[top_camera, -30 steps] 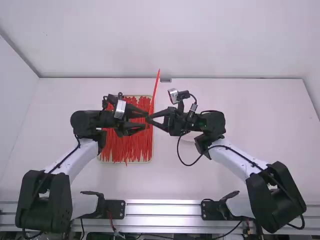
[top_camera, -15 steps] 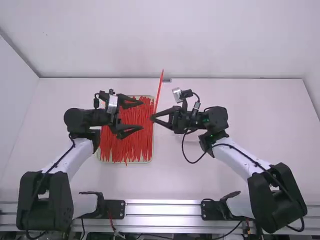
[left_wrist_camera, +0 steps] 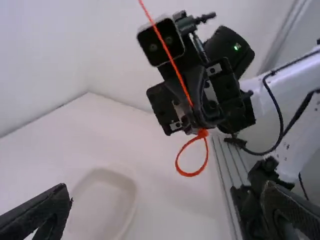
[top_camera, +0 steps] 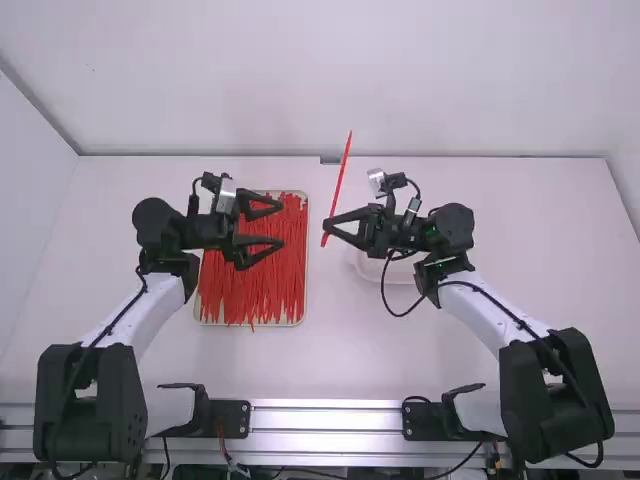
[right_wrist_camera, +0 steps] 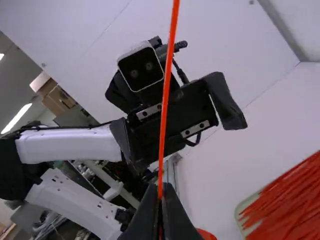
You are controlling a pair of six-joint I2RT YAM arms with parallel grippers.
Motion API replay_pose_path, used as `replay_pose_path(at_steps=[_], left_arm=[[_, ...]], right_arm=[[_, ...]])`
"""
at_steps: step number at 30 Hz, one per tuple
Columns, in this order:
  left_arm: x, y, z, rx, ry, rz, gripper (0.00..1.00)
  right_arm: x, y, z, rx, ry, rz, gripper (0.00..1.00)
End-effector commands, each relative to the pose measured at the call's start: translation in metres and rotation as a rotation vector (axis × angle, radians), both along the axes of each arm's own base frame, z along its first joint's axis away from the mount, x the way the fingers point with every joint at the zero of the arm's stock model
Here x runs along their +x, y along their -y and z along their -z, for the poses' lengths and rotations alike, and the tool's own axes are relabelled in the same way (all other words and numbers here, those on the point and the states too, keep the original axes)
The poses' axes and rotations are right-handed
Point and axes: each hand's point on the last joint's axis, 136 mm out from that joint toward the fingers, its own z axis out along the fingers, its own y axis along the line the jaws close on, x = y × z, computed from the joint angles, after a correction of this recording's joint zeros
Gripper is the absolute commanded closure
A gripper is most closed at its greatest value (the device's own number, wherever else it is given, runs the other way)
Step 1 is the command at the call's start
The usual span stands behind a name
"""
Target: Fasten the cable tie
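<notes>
**High view, read from left to right.** The left gripper [top_camera: 283, 225] hung above a shallow beige rectangular tray [top_camera: 304, 290], over the heap of loose red cable ties [top_camera: 250, 285] that filled it. Its jaws stood wide apart and held nothing. In the left wrist view its two black fingers [left_wrist_camera: 40, 212] sat at opposite corners with open air between them. The tray lay flat on the white table [top_camera: 110, 200], left of the middle.

Just right of the tray's right edge, raised off the table, was a single red plastic cable tie [top_camera: 343, 170]. Its long straight tail pointed up the picture and leaned slightly to the right. In the left wrist view the tie's lower end formed a small closed loop [left_wrist_camera: 191, 159], which hung beneath the fingertips of the right gripper [top_camera: 328, 230]. The tie touched neither the tray nor the left gripper.

The right gripper pointed left toward the left gripper, with a clear gap between the two. Its jaws were closed on the tie close to the loop. In the right wrist view the two fingers [right_wrist_camera: 172, 220] met around the strap, which ran straight up from between them.

Under the right arm's wrist, a white shallow dish with rounded corners [top_camera: 362, 270] rested on the table, right of the tray and apart from it.
</notes>
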Motion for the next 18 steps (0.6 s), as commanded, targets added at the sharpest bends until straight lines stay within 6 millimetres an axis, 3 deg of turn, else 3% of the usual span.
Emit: replay_pose_path(at_steps=[1,10,14,18], left_arm=[[0.013,-0.002,-0.013,0.004,0.056,-0.045,0.01],[0.043,-0.002,-0.001,0.045,-0.09,-0.166,0.01],[0.061,-0.004,0.012,0.128,-0.181,-0.286,0.01],[0.075,-0.011,0.029,0.248,-0.268,-0.43,0.01]], right_arm=[[0.005,0.008,-0.01,0.003,0.081,0.023,1.0],[0.038,0.039,-0.003,-0.018,0.101,0.17,1.0],[0.063,0.063,0.008,-0.044,0.079,0.294,1.0],[0.074,0.078,0.017,-0.071,0.073,0.35,1.0]])
